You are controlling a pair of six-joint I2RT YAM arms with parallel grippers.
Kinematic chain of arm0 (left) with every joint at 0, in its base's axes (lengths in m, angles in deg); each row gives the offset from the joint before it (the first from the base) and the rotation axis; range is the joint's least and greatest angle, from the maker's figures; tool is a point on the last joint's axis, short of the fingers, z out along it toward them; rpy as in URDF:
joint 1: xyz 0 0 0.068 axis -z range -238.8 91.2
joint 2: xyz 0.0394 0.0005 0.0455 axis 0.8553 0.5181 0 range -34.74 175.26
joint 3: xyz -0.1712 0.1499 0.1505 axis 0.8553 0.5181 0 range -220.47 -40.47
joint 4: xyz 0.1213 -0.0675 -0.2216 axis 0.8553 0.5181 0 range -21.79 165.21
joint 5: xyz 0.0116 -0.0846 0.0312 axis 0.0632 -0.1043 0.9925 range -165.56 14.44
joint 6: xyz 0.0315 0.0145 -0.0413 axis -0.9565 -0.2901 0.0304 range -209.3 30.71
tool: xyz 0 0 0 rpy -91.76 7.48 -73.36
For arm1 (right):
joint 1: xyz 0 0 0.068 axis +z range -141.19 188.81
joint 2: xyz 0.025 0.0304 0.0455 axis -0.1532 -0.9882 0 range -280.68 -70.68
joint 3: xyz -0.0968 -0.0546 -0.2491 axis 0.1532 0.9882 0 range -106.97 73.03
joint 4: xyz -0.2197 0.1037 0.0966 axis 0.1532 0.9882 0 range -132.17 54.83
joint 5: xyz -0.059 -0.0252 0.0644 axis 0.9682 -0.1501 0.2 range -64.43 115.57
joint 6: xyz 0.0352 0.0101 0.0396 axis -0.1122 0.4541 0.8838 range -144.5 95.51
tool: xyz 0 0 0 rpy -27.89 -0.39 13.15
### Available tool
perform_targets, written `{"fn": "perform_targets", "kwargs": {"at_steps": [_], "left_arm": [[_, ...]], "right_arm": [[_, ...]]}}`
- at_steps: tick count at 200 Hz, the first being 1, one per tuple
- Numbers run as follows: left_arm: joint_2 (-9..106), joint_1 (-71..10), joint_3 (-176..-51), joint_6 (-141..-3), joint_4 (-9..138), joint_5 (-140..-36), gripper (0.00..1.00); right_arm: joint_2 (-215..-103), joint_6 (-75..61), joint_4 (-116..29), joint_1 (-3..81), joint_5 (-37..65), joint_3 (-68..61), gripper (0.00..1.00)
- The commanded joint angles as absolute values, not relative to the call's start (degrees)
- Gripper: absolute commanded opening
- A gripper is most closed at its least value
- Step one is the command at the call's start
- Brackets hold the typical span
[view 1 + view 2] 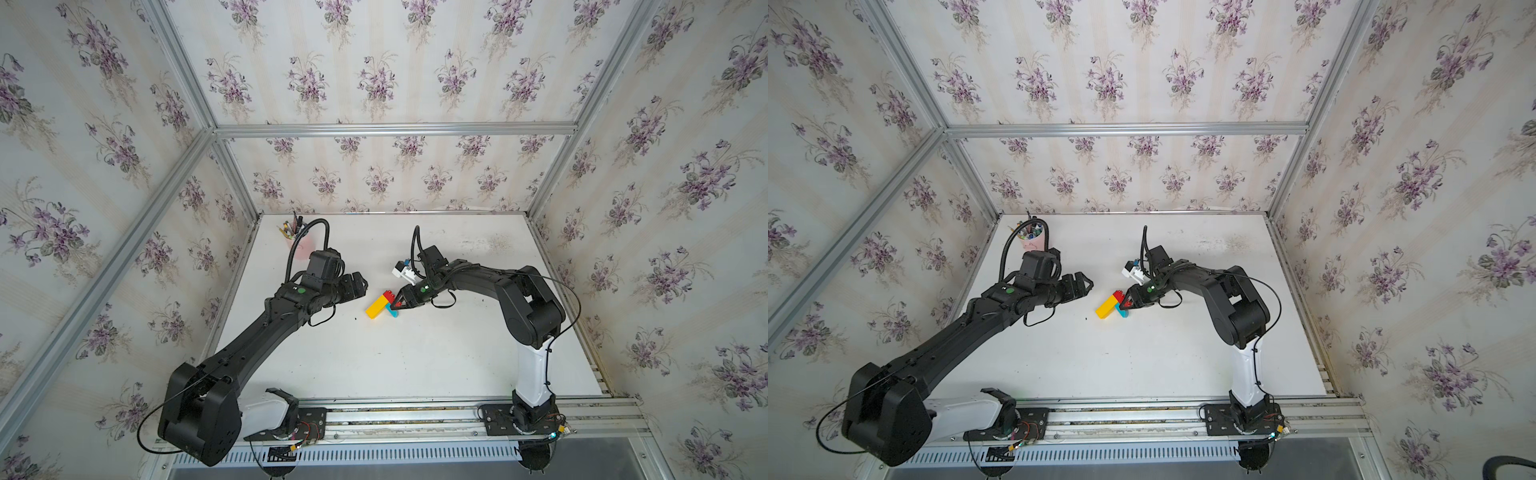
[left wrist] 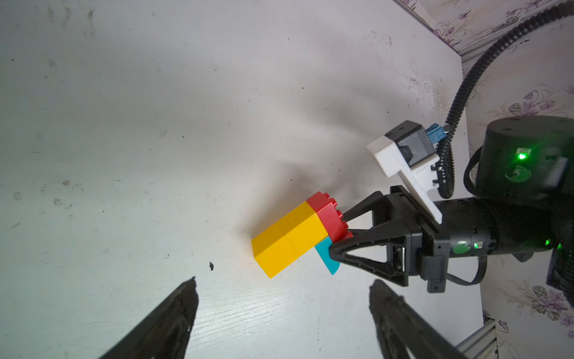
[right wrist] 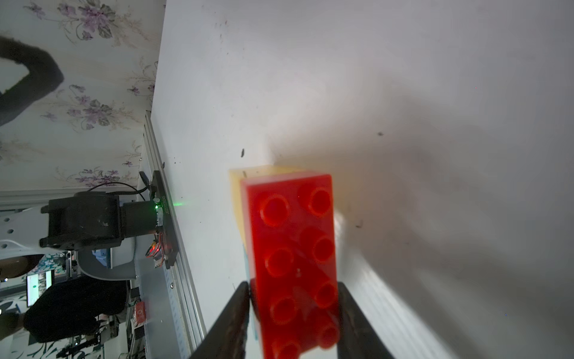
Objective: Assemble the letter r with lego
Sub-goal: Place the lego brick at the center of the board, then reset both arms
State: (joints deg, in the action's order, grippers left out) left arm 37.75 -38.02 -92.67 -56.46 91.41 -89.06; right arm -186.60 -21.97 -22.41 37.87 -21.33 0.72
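The letter r (image 1: 380, 305) lies flat on the scuffed white counter (image 1: 415, 365), its red brick (image 3: 295, 248) capping the yellow bar and the teal brick (image 2: 323, 251) jutting sideways, so it looks finished. My right fingers (image 2: 337, 250) straddle the red end, probably steadying it, though I cannot tell whether they press. My left fingers (image 2: 174, 320) hang wide and empty nearby, with a pink pen cup (image 1: 1036, 241) far back against violet wallpaper (image 1: 374, 83).

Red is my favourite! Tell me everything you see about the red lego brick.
The red brick is shiny plastic, long, with two rows of round studs. It lies on its side on the white table, stuck to the yellow bar's end, by the teal brick. The right gripper straddles it; whether it squeezes is unclear.
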Motion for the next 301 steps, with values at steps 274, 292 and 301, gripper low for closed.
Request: {"fn": "perform_targets", "kwargs": {"at_steps": [274, 292, 301], "left_arm": [[19.6, -43.8, -73.5, -73.8, 73.9, -45.6, 1.0], [23.8, -44.0, -70.5, -75.7, 67.4, -43.5, 1.0], [25.5, -44.0, -72.5, -76.8, 68.4, -43.1, 1.0]], "right_arm": [[-119.7, -14.6, -68.4, 33.4, 41.7, 48.1, 0.71], [-111.0, -17.5, -78.2, 33.0, 49.1, 57.9, 0.92], [-107.7, -19.3, -81.5, 32.6, 51.3, 61.7, 1.0]]}}
